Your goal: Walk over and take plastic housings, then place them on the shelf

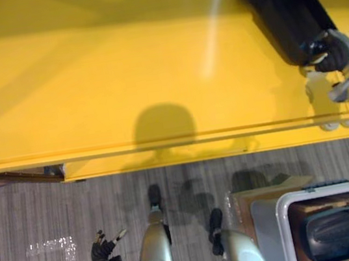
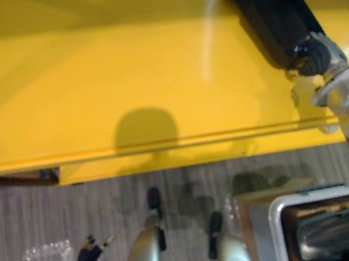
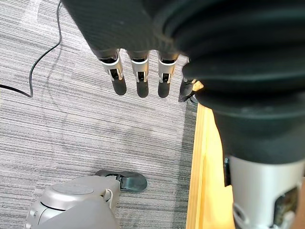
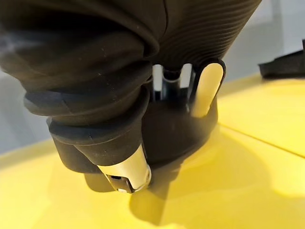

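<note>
A long black plastic housing (image 1: 278, 10) lies on the yellow shelf top (image 1: 121, 79) at its far right. My right hand (image 1: 334, 54) is shut on the housing's near end. In the right wrist view the housing (image 4: 176, 129) rests on the yellow surface just past the thumb (image 4: 127, 172), and the fingers are hidden behind it. A second black housing (image 1: 344, 230) sits in a grey bin (image 1: 282, 216) on the floor at the lower right. My left hand (image 1: 103, 249) hangs low at the left over the carpet, fingers (image 3: 138, 78) straight and holding nothing.
The shelf's front edge (image 1: 163, 142) runs across the view, with grey carpet (image 1: 43, 216) below it. A brown cardboard box (image 1: 244, 202) stands beside the bin. In the right wrist view another dark part (image 4: 283, 67) lies further along the shelf.
</note>
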Controlling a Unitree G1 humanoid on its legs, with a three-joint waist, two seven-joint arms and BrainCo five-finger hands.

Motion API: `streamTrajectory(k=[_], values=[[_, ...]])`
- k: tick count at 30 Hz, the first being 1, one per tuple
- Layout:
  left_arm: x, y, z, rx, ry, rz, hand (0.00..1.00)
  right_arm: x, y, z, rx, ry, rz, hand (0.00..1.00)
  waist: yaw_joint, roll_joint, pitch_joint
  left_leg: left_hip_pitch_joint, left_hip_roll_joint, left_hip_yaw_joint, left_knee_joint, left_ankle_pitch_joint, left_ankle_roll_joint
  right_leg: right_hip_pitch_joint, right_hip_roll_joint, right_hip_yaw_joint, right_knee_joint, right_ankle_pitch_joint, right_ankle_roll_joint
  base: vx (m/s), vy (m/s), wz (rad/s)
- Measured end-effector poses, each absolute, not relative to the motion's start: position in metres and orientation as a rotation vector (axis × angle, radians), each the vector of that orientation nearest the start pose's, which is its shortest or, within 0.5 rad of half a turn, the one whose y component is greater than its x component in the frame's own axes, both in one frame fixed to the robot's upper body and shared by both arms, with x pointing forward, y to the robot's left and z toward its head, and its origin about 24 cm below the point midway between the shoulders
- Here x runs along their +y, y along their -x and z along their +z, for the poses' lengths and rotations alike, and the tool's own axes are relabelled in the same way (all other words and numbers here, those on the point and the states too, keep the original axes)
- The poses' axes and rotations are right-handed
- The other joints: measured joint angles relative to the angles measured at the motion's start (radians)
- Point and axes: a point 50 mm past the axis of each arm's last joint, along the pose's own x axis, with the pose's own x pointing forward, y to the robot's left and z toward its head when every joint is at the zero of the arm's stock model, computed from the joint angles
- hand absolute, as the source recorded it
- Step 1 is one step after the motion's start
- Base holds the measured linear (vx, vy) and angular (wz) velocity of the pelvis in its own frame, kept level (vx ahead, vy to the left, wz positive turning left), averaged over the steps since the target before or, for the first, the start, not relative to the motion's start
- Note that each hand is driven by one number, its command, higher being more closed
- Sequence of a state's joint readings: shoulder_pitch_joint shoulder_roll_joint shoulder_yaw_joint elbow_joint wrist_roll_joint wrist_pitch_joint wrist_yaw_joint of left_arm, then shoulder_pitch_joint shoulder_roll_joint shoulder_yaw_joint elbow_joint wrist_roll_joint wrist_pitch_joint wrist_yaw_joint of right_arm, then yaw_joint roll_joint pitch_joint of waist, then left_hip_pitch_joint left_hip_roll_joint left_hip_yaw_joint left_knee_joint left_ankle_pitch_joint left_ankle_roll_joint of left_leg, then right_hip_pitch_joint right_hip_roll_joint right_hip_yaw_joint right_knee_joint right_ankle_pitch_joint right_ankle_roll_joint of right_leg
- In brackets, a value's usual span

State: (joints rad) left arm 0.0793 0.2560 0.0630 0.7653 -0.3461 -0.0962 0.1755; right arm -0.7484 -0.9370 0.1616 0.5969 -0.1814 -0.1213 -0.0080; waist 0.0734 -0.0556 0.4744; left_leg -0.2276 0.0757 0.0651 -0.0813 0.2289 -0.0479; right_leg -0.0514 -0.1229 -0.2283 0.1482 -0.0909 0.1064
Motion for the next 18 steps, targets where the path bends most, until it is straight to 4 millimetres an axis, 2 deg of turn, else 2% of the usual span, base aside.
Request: streamTrajectory(k=[6,10,18], values=[[0.258,-0.154,-0.108,0.703,0.044,0.479,0.00,-0.310,-0.342,0.229,-0.228,0.976,-0.232,1.00,-0.001,0.004,-0.001,0.009,0.001,0.007,0.000,0.000,0.000,0.001,-0.001,0.007,0.005,-0.001,-0.001,0.00,-0.003,-0.02],[0.248,-0.155,-0.111,0.707,0.065,0.470,0.00,-0.294,-0.336,0.215,-0.251,0.865,-0.195,1.00,-0.007,0.004,-0.001,0.022,0.002,0.025,0.000,-0.004,-0.001,0.001,-0.003,0.019,0.015,-0.003,-0.002,0.00,-0.004,-0.11],[0.248,-0.153,-0.112,0.713,0.062,0.483,0.00,-0.266,-0.329,0.196,-0.275,0.746,-0.144,1.00,-0.027,0.003,-0.002,0.038,0.002,0.041,0.000,-0.008,0.005,0.000,-0.006,0.037,0.030,-0.010,0.005,-0.01,-0.004,-0.06]])
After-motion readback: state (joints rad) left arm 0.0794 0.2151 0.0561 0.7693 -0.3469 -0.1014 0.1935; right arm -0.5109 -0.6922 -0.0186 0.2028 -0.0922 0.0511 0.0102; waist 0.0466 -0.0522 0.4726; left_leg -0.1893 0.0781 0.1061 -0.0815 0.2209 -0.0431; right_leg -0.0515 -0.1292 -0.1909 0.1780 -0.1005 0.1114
